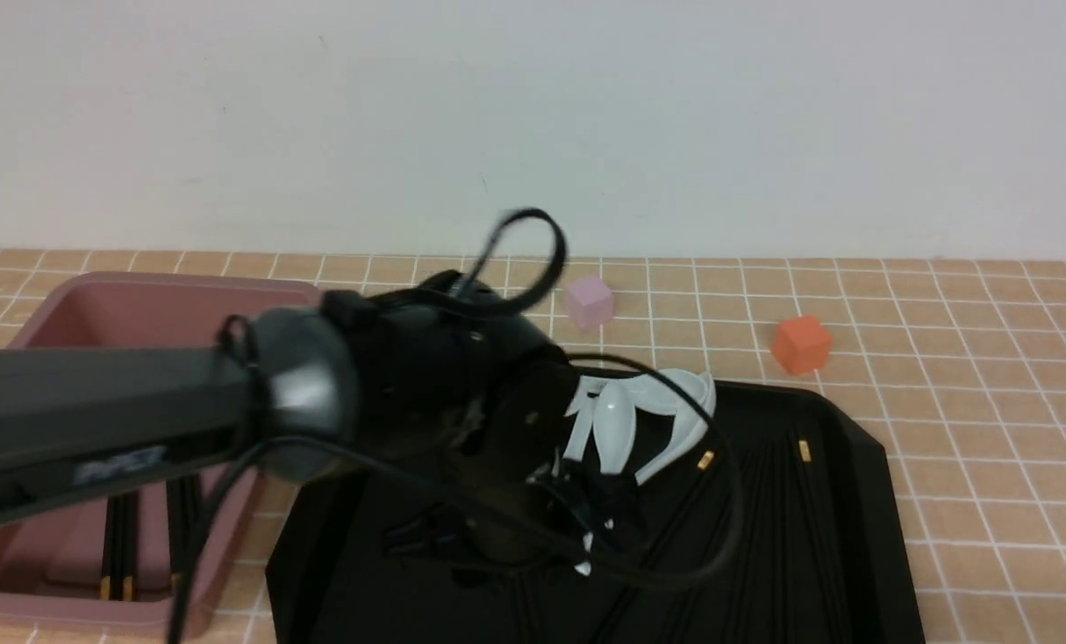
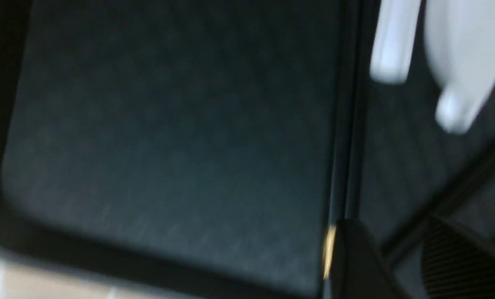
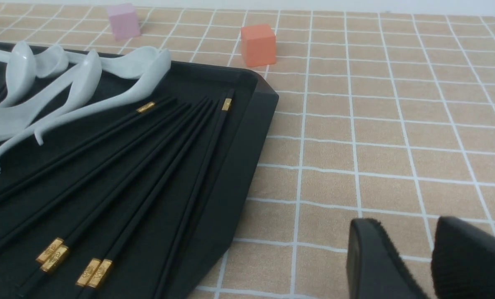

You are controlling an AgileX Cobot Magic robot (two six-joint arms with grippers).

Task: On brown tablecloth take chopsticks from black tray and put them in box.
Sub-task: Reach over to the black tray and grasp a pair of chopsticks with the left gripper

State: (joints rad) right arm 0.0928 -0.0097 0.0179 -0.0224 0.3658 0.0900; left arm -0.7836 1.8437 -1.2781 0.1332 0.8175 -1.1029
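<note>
– Across the whole table, what lies there?
– The brown tablecloth (image 1: 989,402), reaching back to a white wall. On it, at the front and a little right of centre, sits the black tray (image 1: 886,501). The box (image 1: 166,282) stands just beside the tray on the left.
– And the arms?
– The left arm (image 1: 95,411) reaches in over the box, with its wrist above the tray's left half. Of the right arm, only the fingers show, in its own wrist view.
– Where are the chopsticks (image 3: 183,137)?
– Fanned out on the tray's right half. Other chopsticks (image 1: 120,537) lie inside the box, gold bands toward its near wall.
– Anything smaller?
– White spoons (image 1: 627,416) are heaped at the tray's far side. A pink cube (image 1: 588,302) and an orange cube (image 1: 801,344) sit well apart on the cloth behind the tray.
– The grippers?
– The left gripper (image 2: 390,232) is low over the tray floor with its jaws parted. One stick runs into the gap, though the view is blurred. The right gripper (image 3: 409,224) hovers over bare cloth right of the tray, fingers slightly apart, holding nothing.
</note>
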